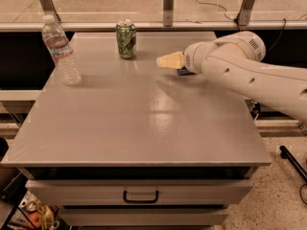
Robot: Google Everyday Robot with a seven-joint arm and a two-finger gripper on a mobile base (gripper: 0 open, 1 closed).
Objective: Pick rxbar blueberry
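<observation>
The rxbar blueberry [184, 72] is a small dark navy wrapper lying flat on the grey table [144, 123], at the back right. Only a sliver of it shows, because my white arm [240, 71] covers most of it. My gripper [169, 60] has a cream tip pointing left, and it hovers just above and to the left of the bar. It holds nothing that I can see. The green soda can [126, 39] stands upright at the back, to the left of the gripper.
A clear plastic water bottle [61, 51] stands upright at the table's back left. A railing with metal posts [167, 4] runs behind the table. A drawer with a handle [140, 197] sits below the front edge.
</observation>
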